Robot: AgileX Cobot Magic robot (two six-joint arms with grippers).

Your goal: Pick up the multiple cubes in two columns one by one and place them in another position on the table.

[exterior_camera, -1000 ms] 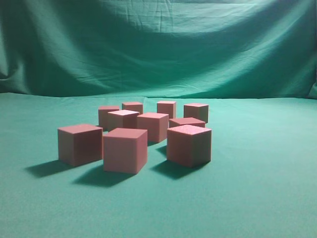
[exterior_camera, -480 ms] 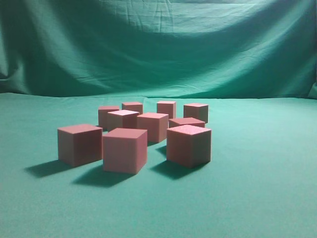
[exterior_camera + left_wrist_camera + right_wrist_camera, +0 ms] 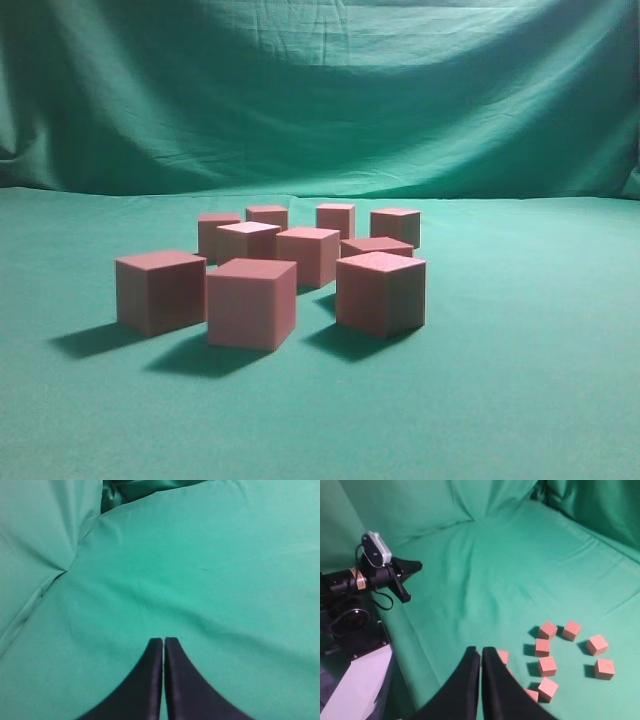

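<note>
Right wrist view: right pincer (image 3: 481, 652) clenched, empty, high above the cubes (image 3: 547, 666); left pincer (image 3: 163, 642) likewise clenched over the table (image 3: 210, 570).

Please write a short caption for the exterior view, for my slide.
Ten small pinkish-red matte cubes clustered on the smooth teal-green cloth table, no hand in view.

Cubes (image 3: 250, 303) clustered mid-table (image 3: 530, 400), backdrop cloth (image 3: 320, 90) behind.
</note>
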